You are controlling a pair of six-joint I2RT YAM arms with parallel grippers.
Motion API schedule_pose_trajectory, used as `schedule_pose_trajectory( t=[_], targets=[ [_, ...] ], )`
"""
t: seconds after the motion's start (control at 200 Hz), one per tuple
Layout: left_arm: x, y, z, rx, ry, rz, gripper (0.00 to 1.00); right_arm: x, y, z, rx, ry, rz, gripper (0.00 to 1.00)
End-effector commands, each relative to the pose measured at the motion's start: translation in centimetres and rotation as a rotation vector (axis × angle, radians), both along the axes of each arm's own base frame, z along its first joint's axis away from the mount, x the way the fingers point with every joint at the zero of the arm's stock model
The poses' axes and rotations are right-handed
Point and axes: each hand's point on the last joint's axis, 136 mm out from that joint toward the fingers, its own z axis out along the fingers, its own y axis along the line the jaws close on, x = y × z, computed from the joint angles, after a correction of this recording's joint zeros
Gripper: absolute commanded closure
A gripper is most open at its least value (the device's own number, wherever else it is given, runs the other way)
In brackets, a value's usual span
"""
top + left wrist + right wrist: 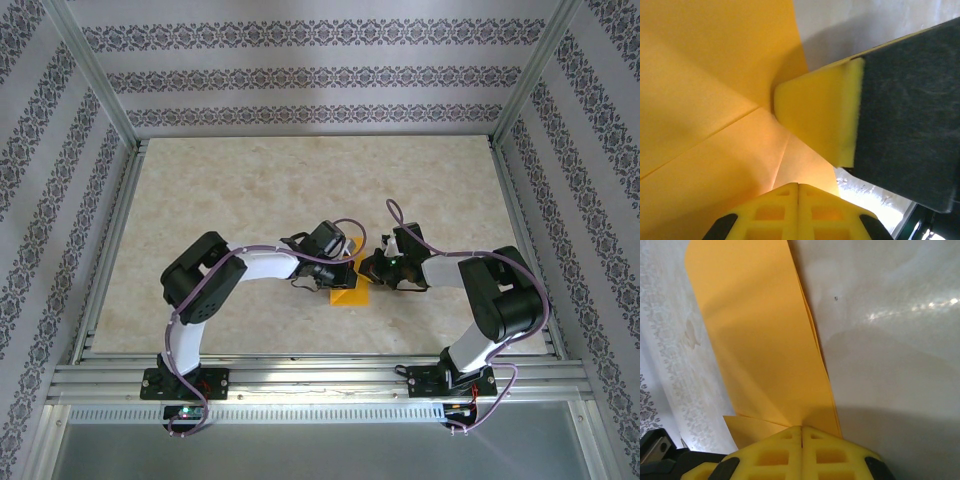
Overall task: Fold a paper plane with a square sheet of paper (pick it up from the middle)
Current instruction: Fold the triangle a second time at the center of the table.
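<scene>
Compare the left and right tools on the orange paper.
The left tool is over the orange-yellow folded paper sheet near visible creases; the right tool grips a smooth, layered flap. The left tool reaches in from the left, the right tool from the right. Both are shut, but only the right one holds the paper.

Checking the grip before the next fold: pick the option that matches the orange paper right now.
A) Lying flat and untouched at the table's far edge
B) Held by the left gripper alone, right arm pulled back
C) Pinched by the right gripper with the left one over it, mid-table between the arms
C: the folded orange paper sits mid-table, and it comes out of the closed fingers of the right gripper, with the left gripper's closed fingers over it.
</scene>
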Motion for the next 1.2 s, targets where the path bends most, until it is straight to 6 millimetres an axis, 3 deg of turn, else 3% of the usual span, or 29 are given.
schedule_pose_trajectory(
  t=[0.0,0.21,0.764,0.899,1.094,1.199],
  targets=[
    [0.1,-0.1,-0.4,0.0,0.026,0.01,0.95,-1.8,-1.8,-2.7,-0.082,0.085,-0.033,1.0],
    [-1.8,2.1,-2.3,0.047,0.075,0.026,0.95,-2.3,-2.1,-3.4,-0.103,0.108,-0.027,1.0],
    [-6.1,7.0,-2.5,0.06,0.144,0.089,0.95,-2.4,-2.5,-3.8,-0.109,0.121,-0.03,1.0],
    [-5.9,6.8,-0.8,0.021,0.102,0.084,0.97,-2.2,-2.3,-3.5,-0.099,0.115,-0.031,1.0],
    [-3.9,5.2,2.8,-0.049,-0.026,0.048,1.0,-1.9,-2.1,-3.0,-0.083,0.105,-0.029,1.0],
    [-3.2,4.2,3.2,-0.068,-0.045,0.025,0.99,-1.9,-2.0,-2.9,-0.077,0.1,-0.026,1.0]
  ],
)
